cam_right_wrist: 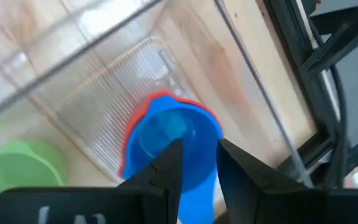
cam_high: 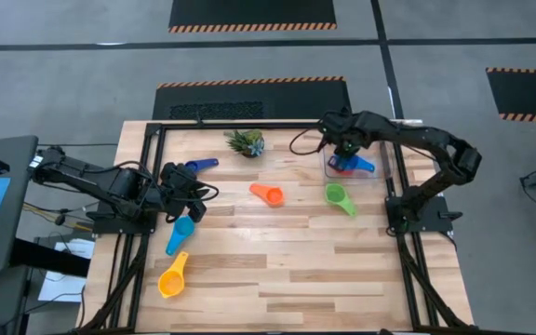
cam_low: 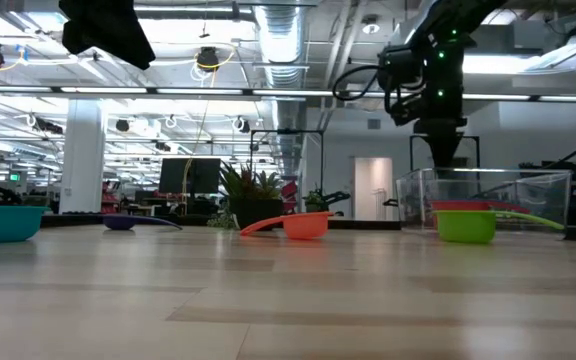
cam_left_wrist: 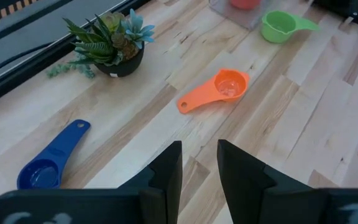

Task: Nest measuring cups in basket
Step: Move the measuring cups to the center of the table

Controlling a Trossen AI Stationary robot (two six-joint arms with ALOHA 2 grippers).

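Right gripper (cam_right_wrist: 194, 163) hangs over the basket (cam_high: 380, 167), jaws apart, blue cup (cam_right_wrist: 173, 146) nested; green cup (cam_high: 337, 196) next.

**Clearance and Obstructions on the Surface**

The centre and right of the near half of the surface (cam_high: 324, 270) are bare planks, open to passage from the right side. The basket (cam_high: 380, 174) opening is occupied from above by the right gripper (cam_high: 345, 149), jaws slightly parted directly over the blue cup (cam_high: 354, 164) nested in the red cup (cam_right_wrist: 160, 98). The green cup (cam_high: 339, 197) lies just outside the basket's near wall, obstructing a low approach there. The orange cup (cam_high: 269, 194) sits mid-surface with free room all around. The potted plant (cam_high: 247, 141) blocks the far centre edge. The left gripper (cam_high: 186, 186) hangs above the surface, with the dark blue cup (cam_high: 198, 166), light blue cup (cam_high: 180, 234) and yellow cup (cam_high: 172, 277) scattered along the left side.
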